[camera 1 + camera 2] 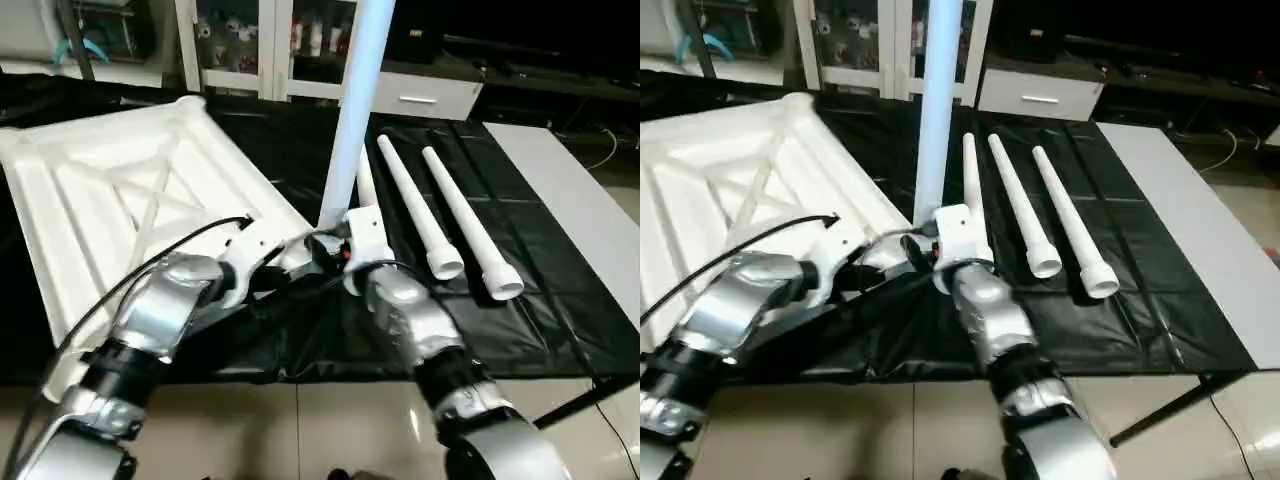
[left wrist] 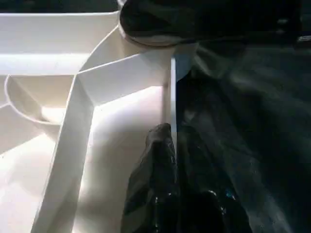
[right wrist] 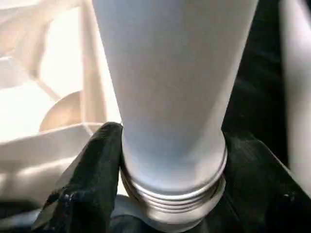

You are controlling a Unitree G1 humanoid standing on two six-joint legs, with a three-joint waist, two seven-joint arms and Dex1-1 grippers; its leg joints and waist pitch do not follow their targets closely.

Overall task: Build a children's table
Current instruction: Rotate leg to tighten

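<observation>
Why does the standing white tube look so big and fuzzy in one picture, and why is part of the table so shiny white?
In the right wrist view the upright leg stands very near the camera, so it looms large and soft-edged. In the left wrist view bright light washes out the table top near its rim. In the left eye view the lying legs look crisp.

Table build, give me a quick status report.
Left end effector shut on the top's rim. Right end effector shut on an upright leg at the top's near corner. Three legs loose on the black sheet, nothing in the way.
</observation>
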